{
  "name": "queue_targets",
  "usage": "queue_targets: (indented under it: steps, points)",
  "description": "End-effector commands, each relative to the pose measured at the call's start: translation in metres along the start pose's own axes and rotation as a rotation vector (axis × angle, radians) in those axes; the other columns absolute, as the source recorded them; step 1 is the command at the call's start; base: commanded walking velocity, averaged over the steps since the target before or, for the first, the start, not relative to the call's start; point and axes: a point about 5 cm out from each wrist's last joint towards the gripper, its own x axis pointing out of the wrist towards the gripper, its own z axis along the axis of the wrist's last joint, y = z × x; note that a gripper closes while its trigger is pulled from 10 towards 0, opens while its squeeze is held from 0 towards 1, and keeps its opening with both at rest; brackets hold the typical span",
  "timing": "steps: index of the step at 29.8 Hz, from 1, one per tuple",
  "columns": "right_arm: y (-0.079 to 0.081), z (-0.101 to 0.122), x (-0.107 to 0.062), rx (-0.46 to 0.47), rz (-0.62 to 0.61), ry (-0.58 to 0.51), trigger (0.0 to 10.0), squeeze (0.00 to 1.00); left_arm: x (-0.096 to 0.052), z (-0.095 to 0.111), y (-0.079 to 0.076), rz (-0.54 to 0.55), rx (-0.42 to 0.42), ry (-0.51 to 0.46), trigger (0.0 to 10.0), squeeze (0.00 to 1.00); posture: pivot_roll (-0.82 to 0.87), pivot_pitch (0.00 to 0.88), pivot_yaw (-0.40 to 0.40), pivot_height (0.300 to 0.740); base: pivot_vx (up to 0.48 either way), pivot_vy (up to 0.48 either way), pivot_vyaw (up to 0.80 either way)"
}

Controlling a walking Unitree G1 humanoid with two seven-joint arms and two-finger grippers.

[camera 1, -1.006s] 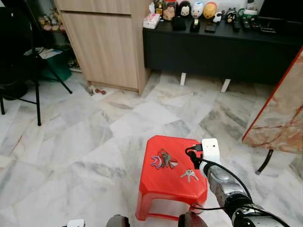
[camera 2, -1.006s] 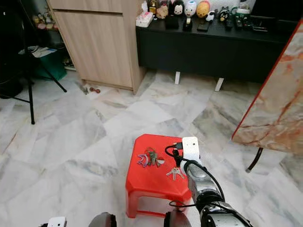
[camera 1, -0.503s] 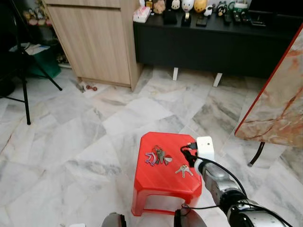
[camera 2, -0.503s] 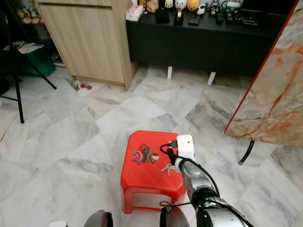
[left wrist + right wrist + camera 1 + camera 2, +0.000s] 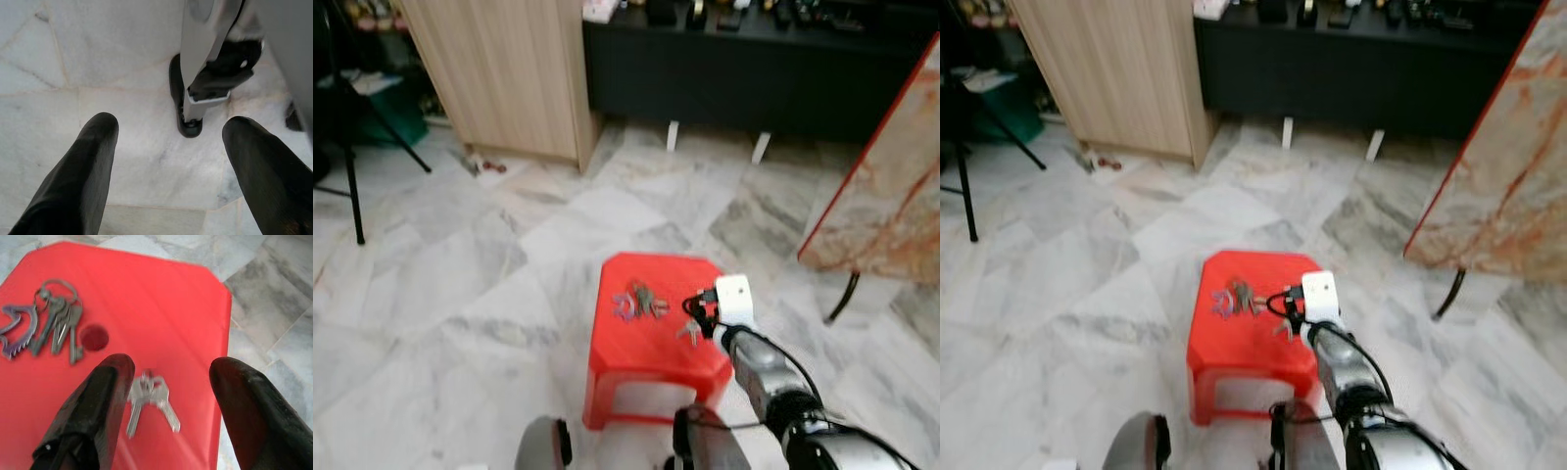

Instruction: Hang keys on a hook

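Blurred and half hidden behind the spread-open right gripper [image 5: 166,396], a small pair of keys [image 5: 149,399] lies on the red stool [image 5: 656,333] – bigger bunch [image 5: 54,323] nearby, marble floor [image 5: 460,294] around; left gripper [image 5: 171,161] open too

The right arm [image 5: 773,377] reaches forward and down, silver forearm stretched out with a black cable looping along it. Its white wrist block [image 5: 732,298] sits just behind the right gripper [image 5: 168,382], whose two black fingers [image 5: 105,396] are spread wide. The left gripper [image 5: 171,142] hangs low, pointing downward, its fingers [image 5: 90,161] likewise parted.
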Motion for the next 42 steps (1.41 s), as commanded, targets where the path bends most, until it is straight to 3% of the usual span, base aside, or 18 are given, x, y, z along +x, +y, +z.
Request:
queue_targets:
  steps: [1, 10, 19, 26, 35, 42]
  points:
    - [-0.001, -0.002, 0.0, 0.008, -0.006, 0.014, 10.0, 0.0, -0.001, -0.011, -0.007, -0.02, -0.001, 0.033, 10.0, 0.0, 0.06, 0.171, -0.034, 0.58, 0.0, 0.0, 0.0]
    - [0.004, 0.006, 0.004, -0.02, 0.005, 0.053, 10.0, 0.0, -0.002, -0.011, -0.006, -0.016, 0.002, 0.031, 10.0, 0.0, 0.07, 0.175, -0.03, 0.58, 0.0, 0.0, 0.0]
    - [0.008, 0.034, 0.01, -0.043, 0.036, 0.016, 10.0, 0.0, -0.002, -0.014, -0.007, -0.012, 0.003, 0.033, 10.0, 0.0, 0.08, 0.187, -0.035, 0.58, 0.0, 0.0, 0.0]
    - [0.017, 0.042, 0.012, -0.071, 0.08, 0.016, 10.0, 0.0, -0.006, -0.026, -0.011, -0.02, 0.001, 0.038, 10.0, 0.0, 0.08, 0.249, -0.05, 0.58, 0.0, 0.0, 0.0]
    - [0.014, 0.041, 0.011, -0.061, 0.065, 0.019, 10.0, 0.0, -0.013, -0.04, -0.011, -0.024, -0.012, 0.014, 10.0, 0.0, 0.09, 0.31, -0.064, 0.58, 0.0, 0.0, 0.0]
    - [0.016, 0.042, 0.011, -0.044, 0.066, 0.004, 10.0, 0.0, -0.024, -0.062, -0.009, -0.015, -0.012, 0.018, 10.0, 0.0, 0.1, 0.361, -0.074, 0.58, 0.0, 0.0, 0.0]
